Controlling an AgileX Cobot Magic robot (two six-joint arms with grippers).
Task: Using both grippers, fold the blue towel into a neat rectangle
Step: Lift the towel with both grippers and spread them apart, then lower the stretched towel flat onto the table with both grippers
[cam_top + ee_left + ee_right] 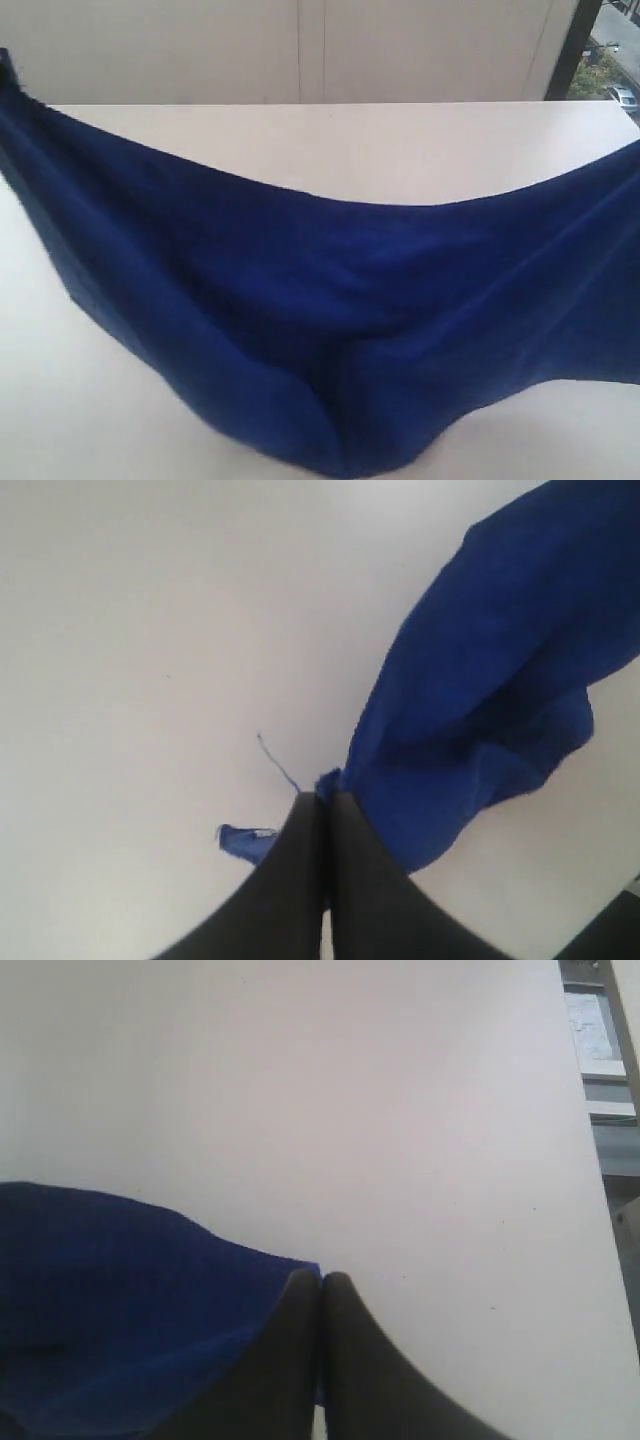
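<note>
We see the deep-blue towel (330, 300) slung in a sagging arc over the white desk (330, 150), one corner clenched in the left fingers (280, 890), another in the right fingers (370, 1370), with bare desk open beyond its upper edge.

The left tool (322, 802) and right tool (320, 1282) each have jaws clamped together.

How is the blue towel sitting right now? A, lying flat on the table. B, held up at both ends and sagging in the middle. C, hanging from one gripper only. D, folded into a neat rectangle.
B: the blue towel climbs toward both sides of the exterior view and droops in the middle, and the left gripper and right gripper each have their jaws shut on a corner of it.
</note>
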